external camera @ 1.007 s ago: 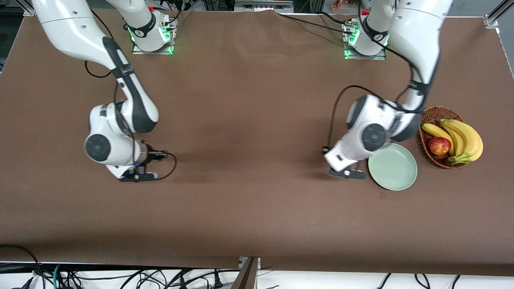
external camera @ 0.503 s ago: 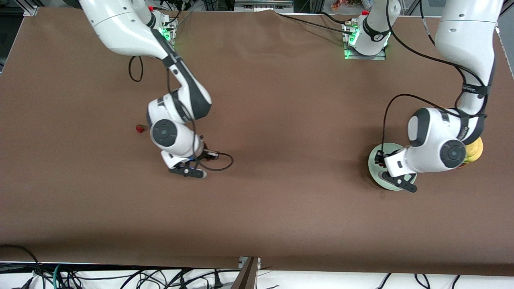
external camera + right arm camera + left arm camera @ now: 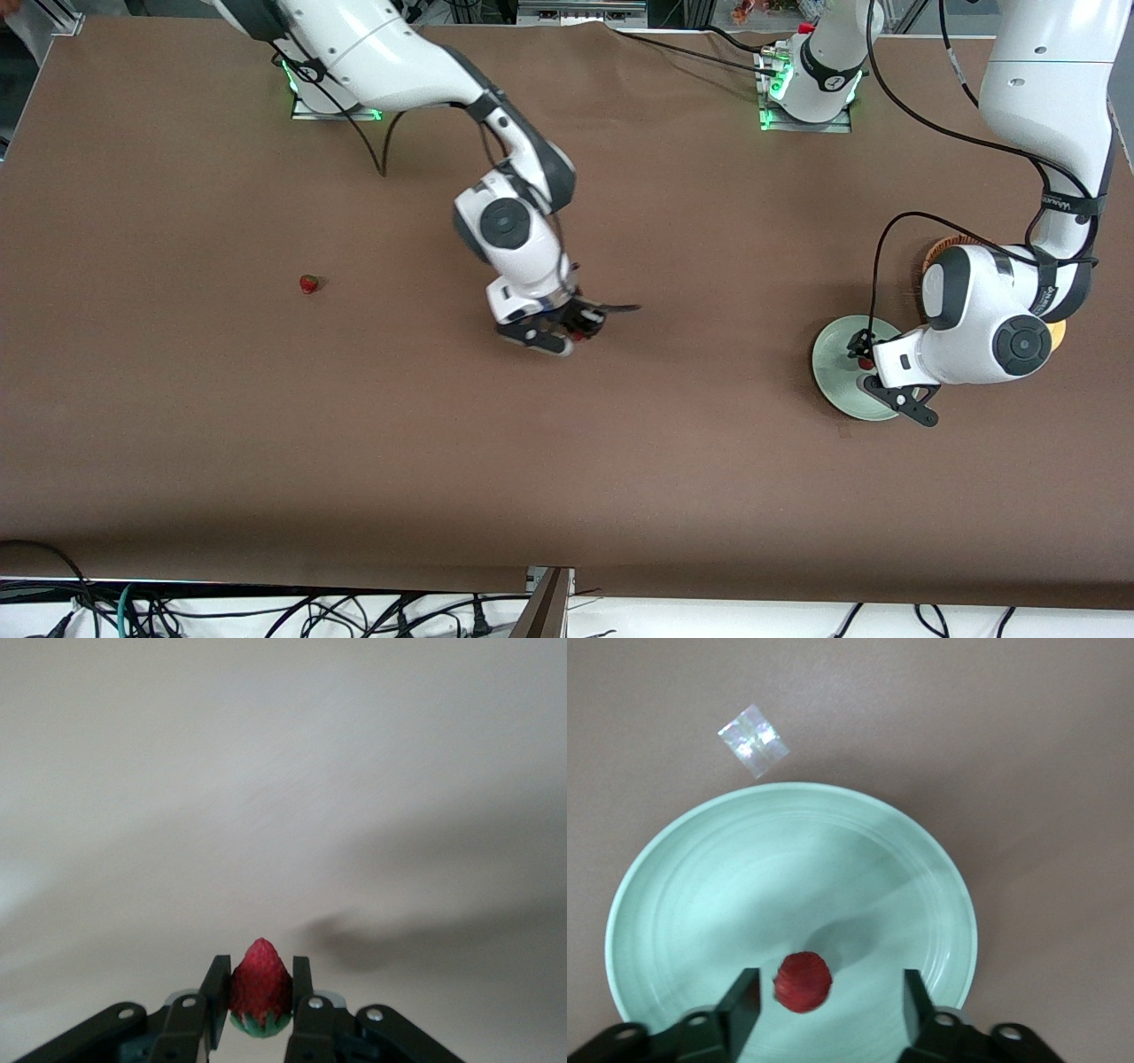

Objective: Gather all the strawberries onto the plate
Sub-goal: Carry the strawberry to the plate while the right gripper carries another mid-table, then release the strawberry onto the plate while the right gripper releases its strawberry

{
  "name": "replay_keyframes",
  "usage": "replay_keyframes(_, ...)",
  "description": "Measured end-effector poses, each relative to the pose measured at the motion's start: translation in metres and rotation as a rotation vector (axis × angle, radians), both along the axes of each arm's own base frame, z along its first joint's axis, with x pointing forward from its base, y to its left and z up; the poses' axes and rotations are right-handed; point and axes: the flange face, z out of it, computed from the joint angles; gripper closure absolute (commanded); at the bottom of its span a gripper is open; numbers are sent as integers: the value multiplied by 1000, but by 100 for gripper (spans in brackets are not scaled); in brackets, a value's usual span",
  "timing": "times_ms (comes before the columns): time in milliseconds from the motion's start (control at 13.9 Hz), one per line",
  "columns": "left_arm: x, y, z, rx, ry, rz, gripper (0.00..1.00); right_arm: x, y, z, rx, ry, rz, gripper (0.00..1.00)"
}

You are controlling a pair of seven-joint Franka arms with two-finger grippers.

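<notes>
The right claw [image 3: 261,1001] is pinching a soft, light strawberry [image 3: 260,988] by its sides over the table [image 3: 266,425]; the left claw [image 3: 826,1001], spread, is hovering over a berry [image 3: 803,981] in the plate [image 3: 682,904].

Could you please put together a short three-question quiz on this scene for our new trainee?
1. True or false: the right tool is shut on a strawberry.
2. What is the left tool over? A) the basket B) the plate C) bare table
3. How many strawberries lie on the bare table?

Key:
1. True; its fingers clamp the berry over the table's middle.
2. B; its open fingers frame a strawberry over the plate.
3. One, the lone strawberry toward the right arm's end.
</notes>
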Motion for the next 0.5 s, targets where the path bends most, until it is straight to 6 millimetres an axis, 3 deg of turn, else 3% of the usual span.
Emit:
replay_keyframes(144,3,-3,7,-2,-12,-5,0,-18,39,-5,63,-49,15,93)
replay_keyframes(216,4,-4,13,-2,-24,-6,0,-28,54,-10,92,-73,25,75)
replay_keyframes(288,6,-5,22,-2,-38,-8,0,-37,65,-18,112,-90,35,3)
replay_keyframes(503,7,-10,51,-2,-44,-15,0,-49,77,-29,123,-97,43,0)
